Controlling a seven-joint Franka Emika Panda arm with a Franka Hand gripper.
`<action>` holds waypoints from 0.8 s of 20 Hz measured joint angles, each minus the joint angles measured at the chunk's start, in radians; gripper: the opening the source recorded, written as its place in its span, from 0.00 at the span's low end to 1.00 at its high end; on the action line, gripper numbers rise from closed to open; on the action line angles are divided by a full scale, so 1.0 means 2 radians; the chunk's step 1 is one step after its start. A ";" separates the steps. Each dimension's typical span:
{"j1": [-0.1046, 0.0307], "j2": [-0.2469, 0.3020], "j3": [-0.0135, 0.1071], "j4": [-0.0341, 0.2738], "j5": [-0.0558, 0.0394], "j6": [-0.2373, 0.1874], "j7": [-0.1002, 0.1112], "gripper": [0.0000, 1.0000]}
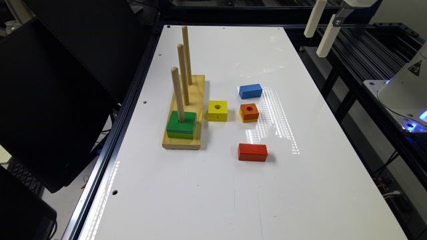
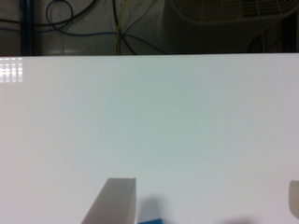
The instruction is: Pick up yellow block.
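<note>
So the gripper [image 1: 321,30] is way up at the far right corner of the white table [image 1: 233,186], high above the surface and well apart from everything. In the wrist view its two fingers [image 2: 114,200] sit wide apart with nothing between them, so it's spread and empty. The yellow block [image 1: 217,110] sits flat on the table around the middle, just to the right of the wooden peg base [image 1: 185,113] and left of the orange block [image 1: 249,112], with a gap on both sides. It's basically square, so there's no real long axis to speak of; the round hole faces straight up, and its sides look roughly lined up with the table edges, maybe a hair rotated. What could go wrong, as I see it: the peg base is close on the left, so if the fingers come down straddling left-right, the left one could clip the base edge or one of the tall pegs [image 1: 177,95] on the way in. The green block [image 1: 181,125] on the nearest peg is also nearby. Gripping across the near-far faces looks safer to me, since those sides are free. The other trap is the orange block, which has a yellow layer under it, so that's an easy mix-up. The blue block [image 1: 250,91] and red block [image 1: 252,152] sit farther off and shouldn't matter. Off-centre closing would probably just twist the block.
</note>
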 joint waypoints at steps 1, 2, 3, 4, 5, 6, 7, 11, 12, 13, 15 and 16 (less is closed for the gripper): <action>0.000 0.006 0.000 0.004 0.0000 0.003 0.000 1.00; 0.000 0.015 0.000 0.009 0.0000 0.006 0.000 1.00; 0.000 0.022 0.000 0.013 0.0000 0.009 0.000 1.00; 0.000 0.031 0.000 0.019 0.0000 0.012 0.000 1.00; -0.001 0.041 0.000 0.026 0.0000 0.014 0.000 1.00; -0.001 0.049 0.000 0.032 0.0000 0.015 0.000 1.00; -0.001 0.057 0.000 0.039 -0.0001 0.016 0.000 1.00; -0.003 0.076 0.000 0.053 -0.0001 0.016 0.000 1.00; -0.003 0.077 0.000 0.053 -0.0001 0.016 0.000 1.00; -0.003 0.077 0.000 0.053 -0.0001 0.016 0.000 1.00; -0.004 0.077 0.000 0.055 -0.0003 0.016 -0.001 1.00; -0.004 0.078 0.000 0.057 -0.0003 0.016 -0.001 1.00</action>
